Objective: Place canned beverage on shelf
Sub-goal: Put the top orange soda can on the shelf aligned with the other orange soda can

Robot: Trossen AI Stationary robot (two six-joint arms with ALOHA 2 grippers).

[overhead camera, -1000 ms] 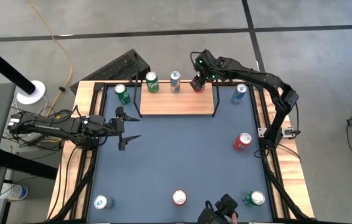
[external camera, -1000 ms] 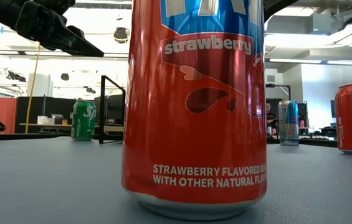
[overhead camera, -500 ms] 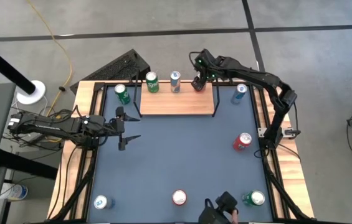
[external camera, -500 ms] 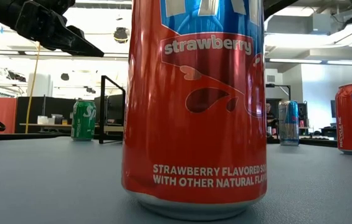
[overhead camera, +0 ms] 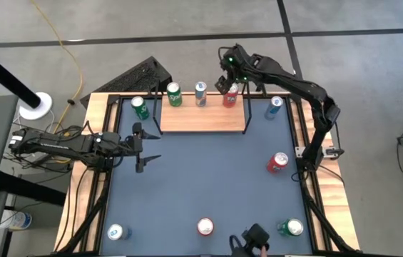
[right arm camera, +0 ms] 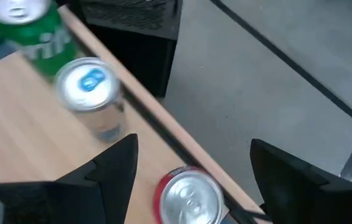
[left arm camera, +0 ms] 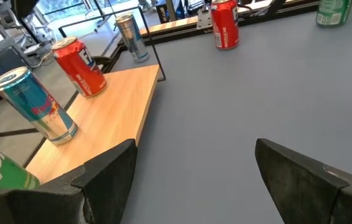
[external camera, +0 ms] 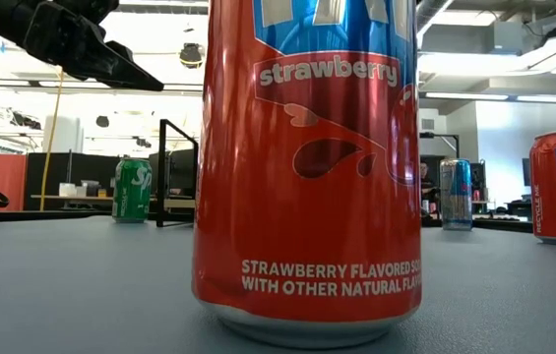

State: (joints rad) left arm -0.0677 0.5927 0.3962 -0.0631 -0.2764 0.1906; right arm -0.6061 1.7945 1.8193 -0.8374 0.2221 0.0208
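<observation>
The left gripper (overhead camera: 146, 145) waits wide open and empty near the tabletop's left edge. On the shelf (overhead camera: 202, 119) at the far edge stand a green can (overhead camera: 174, 93), a silver can (overhead camera: 200, 93) and a red can (overhead camera: 230, 95). The right gripper (overhead camera: 231, 77) hangs open just above the red can, holding nothing, so that can looks placed; six cans remain on the tabletop.

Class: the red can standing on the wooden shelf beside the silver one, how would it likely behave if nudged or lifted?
The red can stands upright on the shelf, tall and narrow, so a high sideways nudge would probably tip it. Once on its side, its round body would likely roll. Its smooth metal wall looks rigid but possibly slippery.
</observation>
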